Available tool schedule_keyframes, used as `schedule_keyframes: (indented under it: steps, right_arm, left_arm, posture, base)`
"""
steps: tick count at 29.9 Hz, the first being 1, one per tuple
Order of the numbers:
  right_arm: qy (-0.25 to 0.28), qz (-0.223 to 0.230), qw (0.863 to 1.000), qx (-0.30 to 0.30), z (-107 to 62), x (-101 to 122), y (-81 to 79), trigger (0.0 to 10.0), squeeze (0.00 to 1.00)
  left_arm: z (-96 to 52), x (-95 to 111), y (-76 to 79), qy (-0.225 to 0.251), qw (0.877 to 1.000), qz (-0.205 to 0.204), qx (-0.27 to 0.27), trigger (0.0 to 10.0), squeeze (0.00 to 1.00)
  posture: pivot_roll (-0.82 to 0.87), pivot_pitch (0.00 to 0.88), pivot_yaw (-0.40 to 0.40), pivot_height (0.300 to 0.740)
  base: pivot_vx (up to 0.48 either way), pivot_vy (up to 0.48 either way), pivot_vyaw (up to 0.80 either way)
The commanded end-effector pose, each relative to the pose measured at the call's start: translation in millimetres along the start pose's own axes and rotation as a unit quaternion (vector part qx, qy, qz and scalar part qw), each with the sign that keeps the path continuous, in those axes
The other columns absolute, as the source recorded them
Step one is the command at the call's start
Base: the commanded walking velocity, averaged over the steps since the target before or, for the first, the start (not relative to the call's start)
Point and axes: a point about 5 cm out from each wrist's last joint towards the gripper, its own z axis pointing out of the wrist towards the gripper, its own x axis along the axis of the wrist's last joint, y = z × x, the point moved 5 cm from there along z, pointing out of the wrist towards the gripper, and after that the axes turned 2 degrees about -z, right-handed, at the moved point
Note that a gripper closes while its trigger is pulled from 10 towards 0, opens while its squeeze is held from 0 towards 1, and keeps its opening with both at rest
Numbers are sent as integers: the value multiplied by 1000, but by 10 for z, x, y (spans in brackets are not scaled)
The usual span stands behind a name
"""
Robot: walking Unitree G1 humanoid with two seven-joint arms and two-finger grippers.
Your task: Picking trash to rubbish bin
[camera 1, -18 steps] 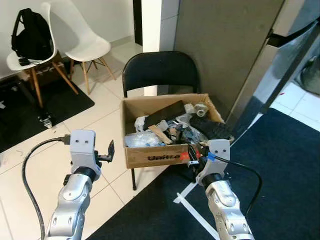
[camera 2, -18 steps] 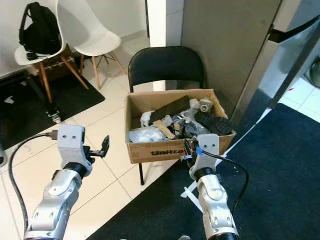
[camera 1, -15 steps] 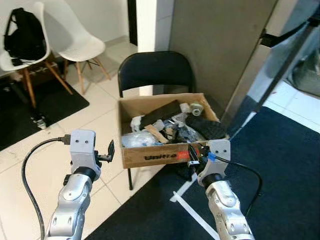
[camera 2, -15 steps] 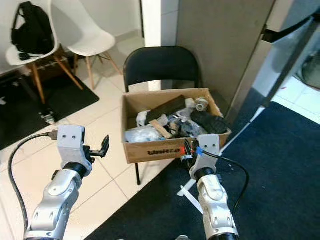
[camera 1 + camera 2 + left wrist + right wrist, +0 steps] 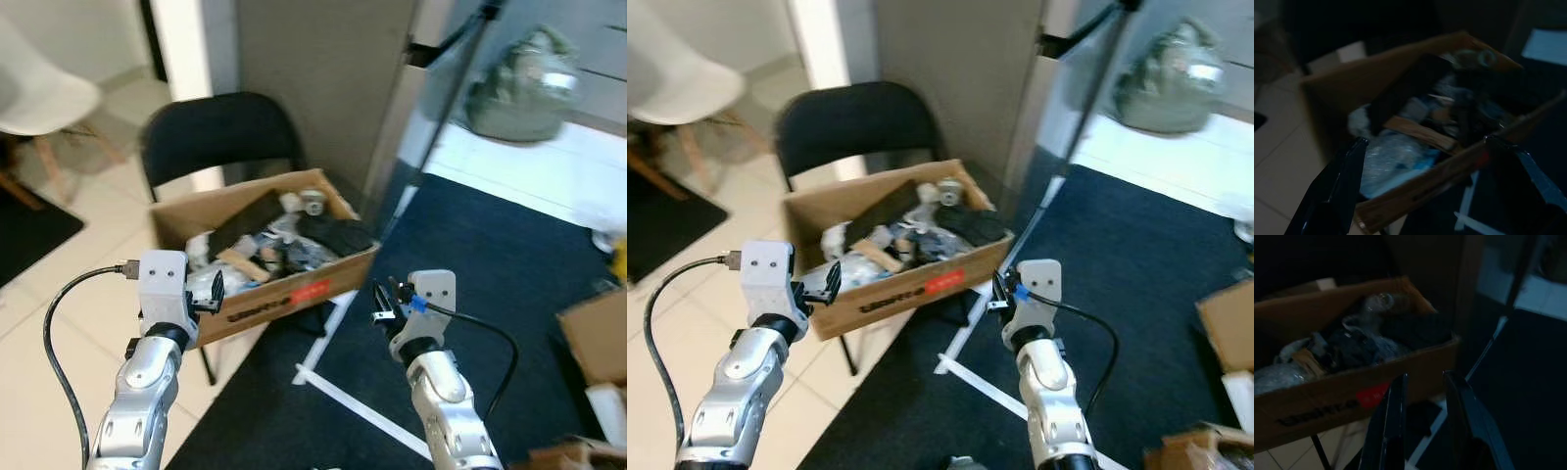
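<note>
- Cardboard box (image 5: 284, 294) of trash perched on black folding chair (image 5: 211, 132), against grey wall panel; dark carpet (image 5: 470, 255) to robot's right.
- Heaped inside: crumpled clear plastic (image 5: 1393, 159), flat brown strip (image 5: 1418, 134), dark slab (image 5: 250, 215), tape roll (image 5: 313, 205) at far corner.
- Left gripper (image 5: 217, 291) raised just before box front, fingers spread wide, empty.
- Right gripper (image 5: 385, 297) raised beside box's right end, fingers narrowly parted, empty.
- Plastic likely light, soft, slippery: best pinched at a bunched fold. Strip and slab probably stiff: best gripped across thin edge.
</note>
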Motion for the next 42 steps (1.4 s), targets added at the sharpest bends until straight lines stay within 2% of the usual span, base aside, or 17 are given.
schedule_keyframes:
  steps: [1,5,15,25,34,42]
  right_arm:
    - [-17,8,1000,-12,-41,-77,54,10000,0]
    - [-30,3,999,-31,-76,-147,146,10000,0]
    - [-40,-1,998,-42,-93,-182,200,10000,0]
    - [-47,-3,998,-45,-90,-208,201,10000,0]
    - [-47,-3,998,-42,-91,-207,191,10000,0]
    - [-49,-3,998,-43,-98,-216,177,10000,0]
  left_arm:
    - [-21,-74,4,-13,1000,18,-5,10000,0]
    - [-6,-88,22,-17,1000,19,-10,10000,0]
    - [21,-96,5,-20,1000,17,-10,10000,0]
    - [22,-114,-22,-23,999,23,0,10000,0]
    - [22,-132,47,-27,999,27,-15,10000,0]
    - [31,-119,32,-26,999,23,-13,10000,0]
  posture:
    - [50,133,8,740]
    - [48,142,10,740]
    - [49,126,9,740]
    - [48,132,12,740]
    - [44,147,10,740]
    - [45,155,13,740]
  base:
    - [0,0,-800]
    - [0,0,-800]
    - [0,0,-800]
    - [0,0,-800]
    - [0,0,-800]
    - [0,0,-800]
